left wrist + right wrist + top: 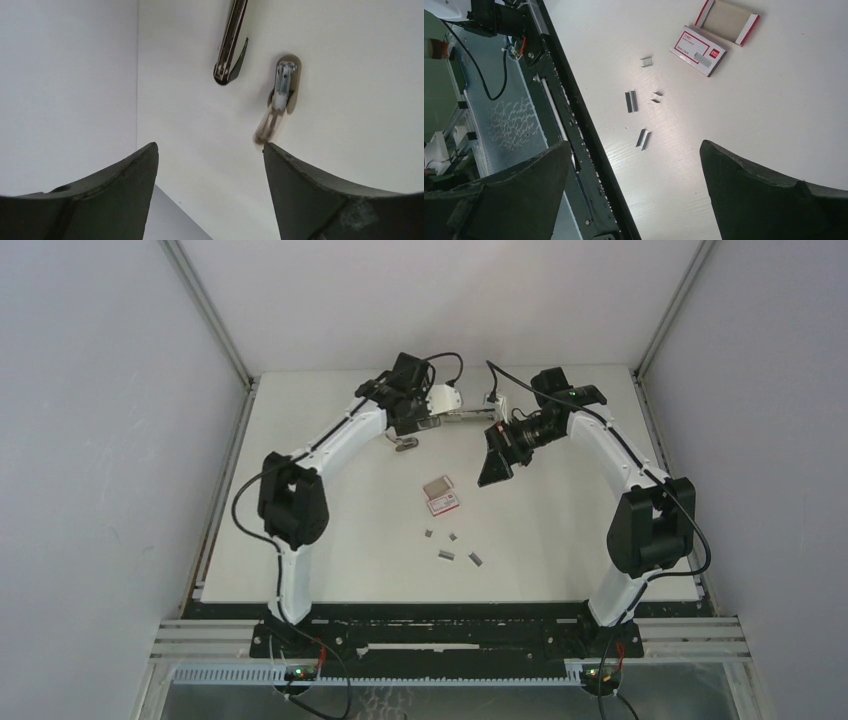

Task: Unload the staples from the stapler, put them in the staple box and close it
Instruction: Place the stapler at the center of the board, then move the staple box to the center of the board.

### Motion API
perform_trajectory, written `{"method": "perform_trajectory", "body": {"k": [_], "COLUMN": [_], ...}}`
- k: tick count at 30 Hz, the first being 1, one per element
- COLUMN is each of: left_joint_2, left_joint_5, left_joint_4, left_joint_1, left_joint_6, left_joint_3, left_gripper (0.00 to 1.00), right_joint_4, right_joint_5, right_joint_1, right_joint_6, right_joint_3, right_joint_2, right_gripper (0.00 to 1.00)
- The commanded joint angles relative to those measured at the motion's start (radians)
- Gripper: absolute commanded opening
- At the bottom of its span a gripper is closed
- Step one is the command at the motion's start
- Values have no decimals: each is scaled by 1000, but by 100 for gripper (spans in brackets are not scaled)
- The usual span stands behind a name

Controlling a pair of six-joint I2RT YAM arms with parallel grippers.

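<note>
1. Grey walls enclose a white table [330, 540]; both arms reach toward its far middle.
2. Left end effector [210, 145]: fingers [125, 200] spread apart, nothing between them, hanging over bare table near the far edge.
3. Small stapler [281, 90] lies on the table just past the left end effector's right fingertip. It looks blurred in the left wrist view, so I cannot tell its details.
4. Chrome stapler [230, 45] lies farther out, apart from the small one, with a dark part angled off its end.
5. Right end effector [635, 145]: fingers [764, 200] spread wide, holding nothing, pointed down at the near half of the table.
6. Staples [631, 101]: four short grey strips loose on the table toward the near edge, well apart from both staplers. None of them touch.
7. Red-and-white staple box [699, 50] sits flat just beyond the staples. A cardboard tray [728, 21] with red ends lies right beside it.
8. Black frame [589, 150] runs along the near table edge, with cables below it.
</note>
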State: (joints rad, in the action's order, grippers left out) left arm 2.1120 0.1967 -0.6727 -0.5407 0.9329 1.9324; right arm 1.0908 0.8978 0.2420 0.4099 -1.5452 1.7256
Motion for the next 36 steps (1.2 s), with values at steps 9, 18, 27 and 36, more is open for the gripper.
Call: {"method": "perform_trajectory", "body": {"k": [9, 18, 27, 36], "left_joint_2": [-572, -778, -860, -894], "left_joint_5": [-220, -462, -451, -427], "left_joint_4": [88, 108, 195, 196], "left_joint_1": [1, 155, 226, 246], "left_joint_6": [-324, -387, -411, -419], "left_joint_3": [-596, -917, -1024, -1038], "left_gripper": [99, 100, 100, 100], "right_joint_4": [-174, -218, -232, -243], "right_joint_5": [-149, -280, -283, -294], "right_joint_1": [25, 146, 205, 249], "right_joint_6": [-126, -192, -264, -329], "right_joint_3": [43, 33, -12, -69], "right_joint_2": [-20, 130, 279, 385], "right_gripper": [100, 100, 100, 100]}}
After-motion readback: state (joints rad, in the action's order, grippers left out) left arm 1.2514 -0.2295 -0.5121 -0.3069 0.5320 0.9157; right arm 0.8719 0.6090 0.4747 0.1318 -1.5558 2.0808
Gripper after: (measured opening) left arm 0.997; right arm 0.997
